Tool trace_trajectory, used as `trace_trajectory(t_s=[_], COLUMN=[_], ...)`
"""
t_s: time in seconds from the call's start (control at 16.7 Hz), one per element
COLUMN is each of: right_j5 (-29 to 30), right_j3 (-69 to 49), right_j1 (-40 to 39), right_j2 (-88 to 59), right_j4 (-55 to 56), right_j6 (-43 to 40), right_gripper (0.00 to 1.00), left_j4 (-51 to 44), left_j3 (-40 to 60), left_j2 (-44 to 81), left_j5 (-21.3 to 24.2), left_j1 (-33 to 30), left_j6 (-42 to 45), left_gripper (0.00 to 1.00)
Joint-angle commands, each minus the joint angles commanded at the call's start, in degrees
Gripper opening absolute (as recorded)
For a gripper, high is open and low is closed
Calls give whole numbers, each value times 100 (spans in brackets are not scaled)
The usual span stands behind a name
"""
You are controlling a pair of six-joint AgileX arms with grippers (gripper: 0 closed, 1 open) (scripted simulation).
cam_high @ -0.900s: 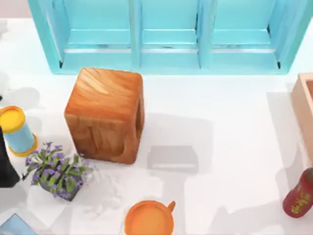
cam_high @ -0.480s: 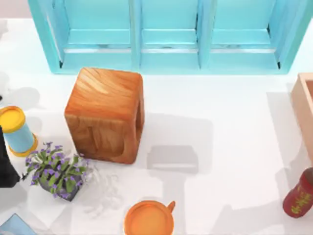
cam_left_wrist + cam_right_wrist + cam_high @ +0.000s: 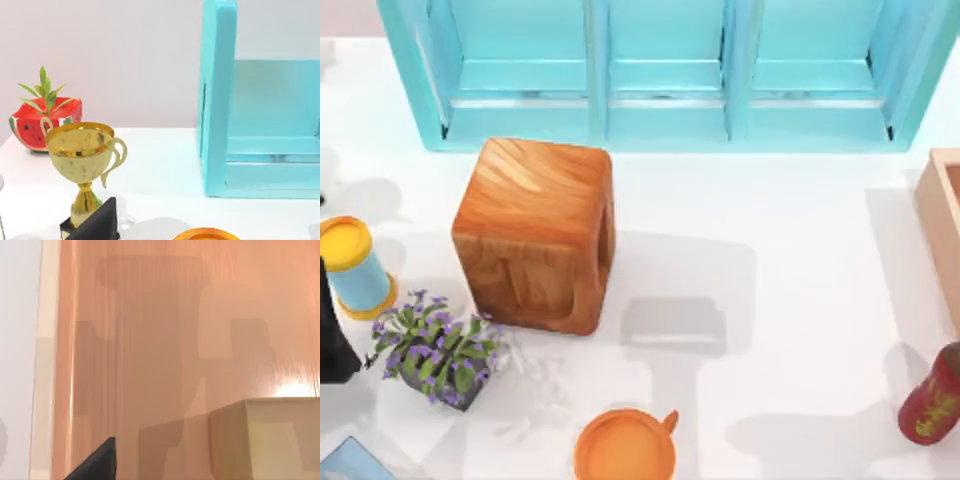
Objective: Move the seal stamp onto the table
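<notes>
The seal stamp (image 3: pixel 267 437) is a pale tan-beige block with flat faces and sharp edges. It stands on an orange-brown wooden surface (image 3: pixel 165 340) with fine grain, seen from the right wrist camera; a dark fingertip (image 3: pixel 97 462) of the right gripper shows near it, apart from the block. I cannot tell if the right gripper is open or closed.

The table (image 3: pixel 790 300) is a glossy white top with soft shadows. At the far side stands a turquoise shelf cabinet (image 3: pixel 665 75). A large wooden cube (image 3: pixel 535 235) sits left of centre, with a yellow-and-blue can (image 3: pixel 355 265) and a small purple-flowered plant (image 3: pixel 440 350) further left, and an orange cup (image 3: pixel 625 447) at the near edge. At the right edge are a pale wooden tray (image 3: pixel 940 225) and a dark red bottle (image 3: pixel 932 400).

The left wrist camera shows a plain grey wall, a golden trophy (image 3: pixel 85 160) and a watermelon-shaped pot (image 3: pixel 42 122) on the white top. A dark part of the left arm (image 3: pixel 335 330) is at the left edge of the top view; the state of the left gripper I also cannot tell.
</notes>
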State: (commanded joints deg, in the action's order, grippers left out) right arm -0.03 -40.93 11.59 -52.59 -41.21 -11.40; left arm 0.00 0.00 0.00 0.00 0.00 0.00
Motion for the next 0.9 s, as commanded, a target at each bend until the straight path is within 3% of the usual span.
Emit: trace_trajectory(t_s=[0.48,0.9], right_j5=[-2,2], right_j3=[-2670,-3165], right_j1=[746,874], right_j2=[-3366,-3890], right_j4=[-2583,-2982], right_j6=[-732,-856], right_gripper=[100,100], left_j4=[0,0], left_j3=[0,0], left_j2=[0,0], left_j5=[0,0], left_j1=[0,0], left_j6=[0,0], left_gripper=[100,100])
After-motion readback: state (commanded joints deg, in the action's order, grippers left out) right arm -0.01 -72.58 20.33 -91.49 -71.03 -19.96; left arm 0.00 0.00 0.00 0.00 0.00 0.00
